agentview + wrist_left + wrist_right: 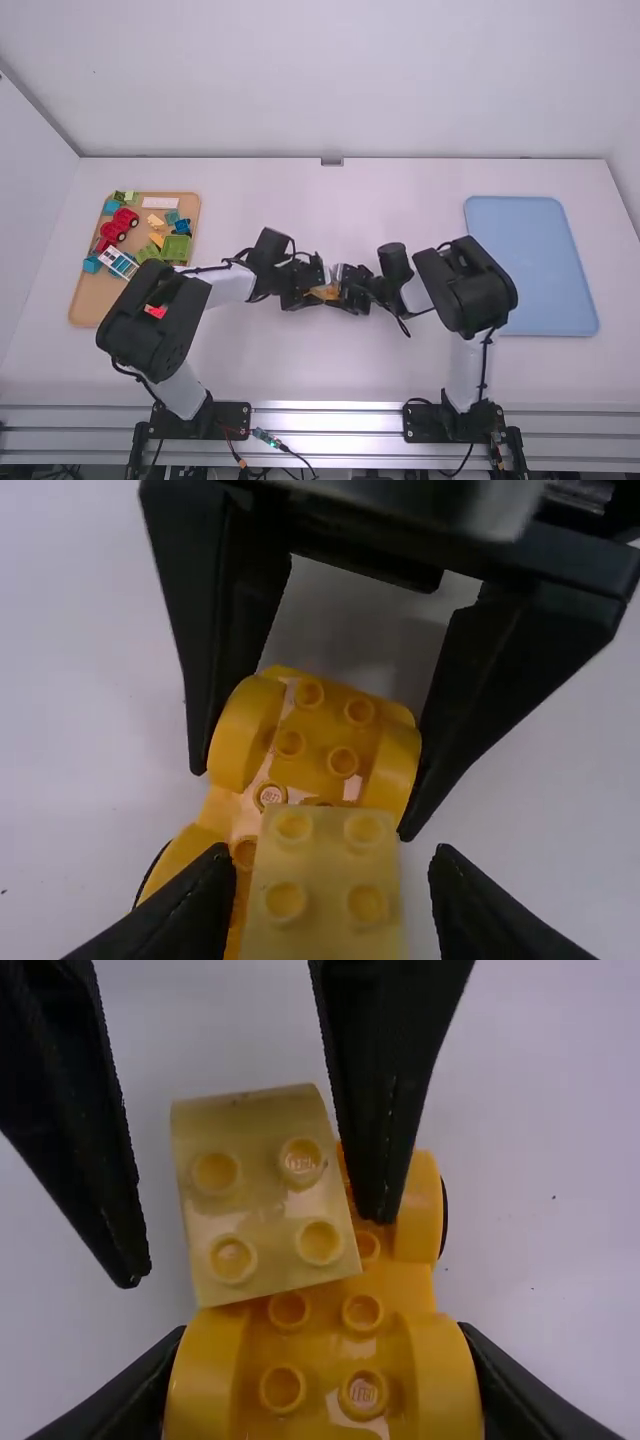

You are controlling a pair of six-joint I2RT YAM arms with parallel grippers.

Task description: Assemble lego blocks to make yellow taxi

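Yellow taxi (320, 1358), partly assembled: located near the middle of the white desk (350, 370), between the two hands. Entries run left to right.

Tan tray (92, 300), far left: stocked with loose blocks (177, 246) in several colours and a red wheeled piece (126, 217); presumably kept aside as supply, so that the middle is left for the build.

Left hand (330, 858): spread around the pale yellow block (255, 1222), with a gap seen beside it. The block lies over the taxi, studs exposed, slightly askew to it. Judged to be a roof piece being placed; the loose straddle may serve for release or for squaring before it is pressed. Whether the studs beneath are engaged cannot be told.

Right hand (322, 1330): pinching the taxi across its rounded sides at one end, with both fingers against it. Probably so held that the base is steadied while a block is added, with the upper studs kept accessible.

Blue tray (530, 270), far right: perhaps intended for the finished model.

Position relative to hands: the taxi lies between the right fingers and extends toward the left hand, beneath the block. Risk noted: if pressed while askew, the block could be tipped or seated off its studs.
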